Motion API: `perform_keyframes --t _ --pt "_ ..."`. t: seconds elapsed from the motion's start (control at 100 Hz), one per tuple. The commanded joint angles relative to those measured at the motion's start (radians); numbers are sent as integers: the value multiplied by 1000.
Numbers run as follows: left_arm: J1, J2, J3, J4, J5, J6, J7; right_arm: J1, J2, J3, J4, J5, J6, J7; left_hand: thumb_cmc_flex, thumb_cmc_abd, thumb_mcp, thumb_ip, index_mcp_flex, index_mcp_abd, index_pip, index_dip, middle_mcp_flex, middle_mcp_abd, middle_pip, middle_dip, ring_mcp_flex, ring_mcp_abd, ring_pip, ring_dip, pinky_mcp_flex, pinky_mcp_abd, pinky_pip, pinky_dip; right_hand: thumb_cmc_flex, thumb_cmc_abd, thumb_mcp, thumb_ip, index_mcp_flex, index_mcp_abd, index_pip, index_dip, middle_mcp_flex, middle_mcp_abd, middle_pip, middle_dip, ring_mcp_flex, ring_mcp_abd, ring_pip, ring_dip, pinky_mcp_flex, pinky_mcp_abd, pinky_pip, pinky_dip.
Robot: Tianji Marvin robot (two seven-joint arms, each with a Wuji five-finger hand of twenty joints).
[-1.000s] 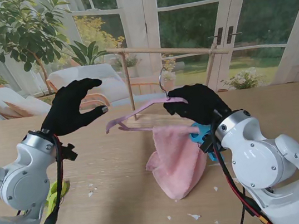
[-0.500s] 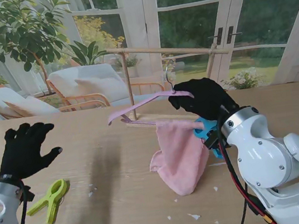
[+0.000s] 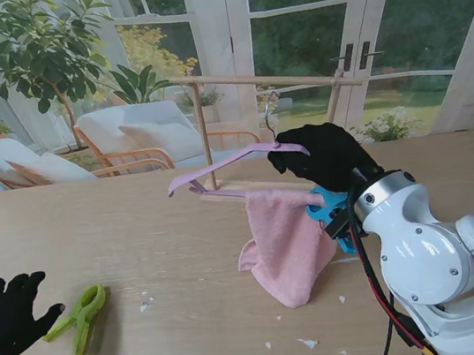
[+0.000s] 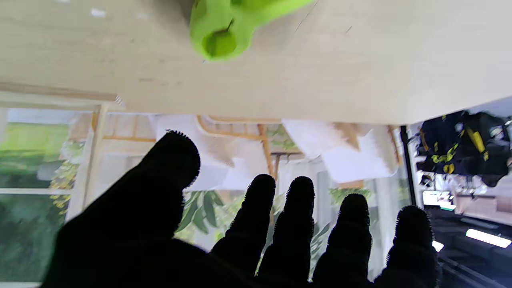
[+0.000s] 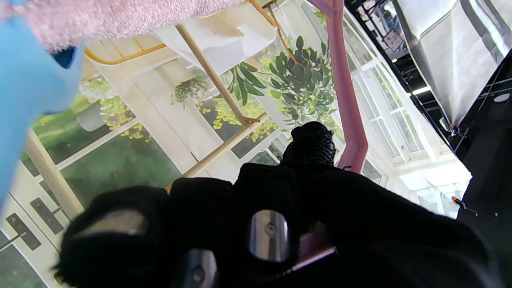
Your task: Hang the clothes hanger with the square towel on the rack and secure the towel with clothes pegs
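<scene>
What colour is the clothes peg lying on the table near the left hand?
Lime green. The clothes peg shows best in the stand view, just right of the open left hand.

Peg (image 3: 80, 316) on table (image 3: 185, 310) left; hanger (image 3: 227, 168), towel (image 3: 284, 244) before rack (image 3: 263, 81)

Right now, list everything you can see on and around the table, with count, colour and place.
Wooden table: one, light wood, under everything.
Wooden drying rack: one, pale wood, far side of table.
Pink plastic clothes hanger: one, held up near the rack.
Pink square towel: one, draped on the hanger, lower end at the table.
Green clothes peg: one, lying on table, left.
Blue clothes peg: one, by the right wrist.
Left hand: black glove, open, beside green peg.
Right hand: black glove, gripping hanger.
</scene>
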Motion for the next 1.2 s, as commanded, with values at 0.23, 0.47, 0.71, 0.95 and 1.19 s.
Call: perform_keyframes --t 0.23,0.47,0.71,0.95,1.19 --pt "55 5 -16 25 -56 57 -164 9 -7 -16 -5 0 6 16 -8 30 -64 7 -68 14 -38 8 -29 -28 -5 17 22 -11 -5 18 36 -23 -9 45 -109 77 -262 -143 285 111 223 19 76 0 57 4 36 -12 157 33 54 -81 197 1074" --pt "14 13 46 80 -26 109 -161 16 -6 -22 1 -2 4 23 -243 -96 128 -55 -211 61 -318 -62 -215 -51 -164 -82 -117 -62 -52 -85 -35 -91 -55 -2 -109 76 -260 -141 287 113 223 20 76 0 57 4 36 -11 158 33 54 -81 197 1074" --pt "-25 20 105 101 9 164 -172 25 -5 -31 8 -1 4 28 -365 -148 270 -89 -207 92 -302 -27 -199 -33 -120 -50 -114 -60 -49 -94 -38 -88 -55 -15 -108 76 -259 -140 288 113 223 21 76 1 57 3 36 -11 158 33 54 -81 197 1074" --pt "-54 30 149 125 49 213 -218 26 -4 -32 9 -1 4 30 -251 -130 175 -70 -205 100 -276 2 -186 -26 -73 -33 -89 -47 -34 -80 -13 -77 -44 -11 -108 75 -258 -139 288 114 223 22 76 3 57 3 36 -11 158 33 54 -81 197 1074" --pt "-63 28 149 154 -7 217 -219 29 -4 -36 10 1 7 31 -167 -137 169 -51 -192 107 -227 28 -164 -17 -4 -5 -43 -34 -2 -60 29 -65 -20 9 -108 76 -257 -139 289 113 223 22 76 4 58 3 36 -10 158 34 54 -81 197 1075"
